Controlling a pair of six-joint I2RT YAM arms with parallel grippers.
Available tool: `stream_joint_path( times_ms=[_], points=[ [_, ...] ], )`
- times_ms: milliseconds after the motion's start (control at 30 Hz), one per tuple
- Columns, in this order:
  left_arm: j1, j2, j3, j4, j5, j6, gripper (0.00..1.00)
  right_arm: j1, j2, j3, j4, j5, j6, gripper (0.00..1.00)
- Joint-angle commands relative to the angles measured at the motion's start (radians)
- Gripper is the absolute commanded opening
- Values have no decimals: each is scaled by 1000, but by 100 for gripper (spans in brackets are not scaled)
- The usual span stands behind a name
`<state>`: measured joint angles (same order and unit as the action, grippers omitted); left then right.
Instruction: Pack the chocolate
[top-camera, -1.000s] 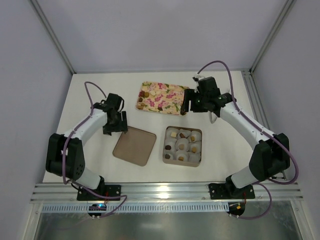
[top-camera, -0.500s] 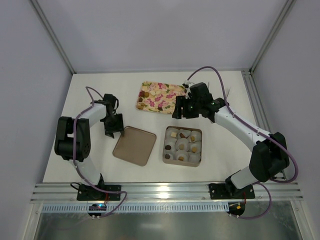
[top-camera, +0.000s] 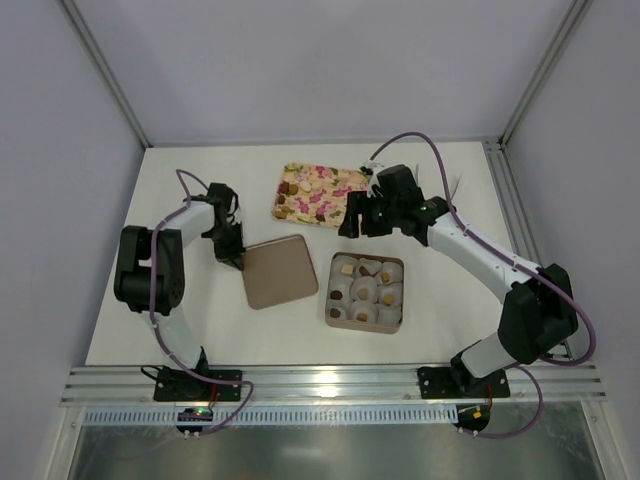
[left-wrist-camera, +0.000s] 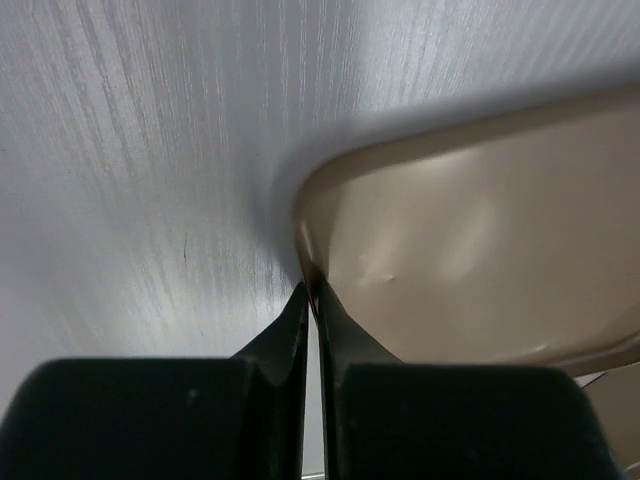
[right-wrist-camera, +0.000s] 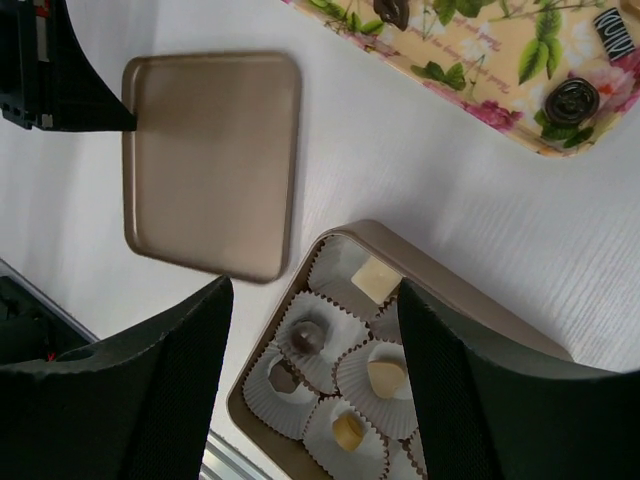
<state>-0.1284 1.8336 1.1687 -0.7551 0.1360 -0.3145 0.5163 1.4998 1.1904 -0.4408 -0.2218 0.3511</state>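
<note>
Several chocolate pieces (right-wrist-camera: 306, 338), dark and tan, sit in white paper cups inside the gold box (top-camera: 329, 318). More chocolate (right-wrist-camera: 577, 98) lies on the floral tray (top-camera: 325, 195). My left gripper (left-wrist-camera: 312, 288) is shut on the rim of the flat brown lid (top-camera: 277, 272), at its left edge, and shows in the top view (top-camera: 238, 262) too. My right gripper (right-wrist-camera: 315, 290) hangs open above the table just behind the box's far-left corner with nothing between its fingers. In the top view the right gripper (top-camera: 347, 222) is between the tray and the box.
The lid (right-wrist-camera: 212, 160) lies left of the box (right-wrist-camera: 520, 335) on the white table, with a narrow gap between them. The tray (right-wrist-camera: 470, 65) sits behind both. Metal frame posts and grey walls bound the table at the back and sides.
My left gripper has shut on the lid's left rim, and the lid has turned and slid toward the box. The right arm swung left off the tray's right end and is still moving.
</note>
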Motion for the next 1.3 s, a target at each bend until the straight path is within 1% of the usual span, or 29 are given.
stream_joint_path(
  times_ms=[0,100,267,400,633,733,933,1267],
  points=[
    [3,18,-9,37,40,25,0,19,23,24,65,-63,-1,68],
    [9,-5,-4,28,96,28,0,33,49,46,77,-105,-3,68],
    [22,-26,5,8,152,26,0,57,161,135,60,-143,-23,68],
    [45,-59,5,3,183,32,0,86,240,222,30,-140,-38,68],
    [72,-88,8,5,227,25,0,99,387,379,-55,-134,-69,68],
    [84,-96,12,2,237,20,0,99,438,417,-76,-122,-73,68],
    [96,-111,19,2,280,14,0,105,519,449,-92,-123,-77,68],
    [104,-140,43,-13,307,9,0,108,594,417,-41,-160,-74,68]
  ],
)
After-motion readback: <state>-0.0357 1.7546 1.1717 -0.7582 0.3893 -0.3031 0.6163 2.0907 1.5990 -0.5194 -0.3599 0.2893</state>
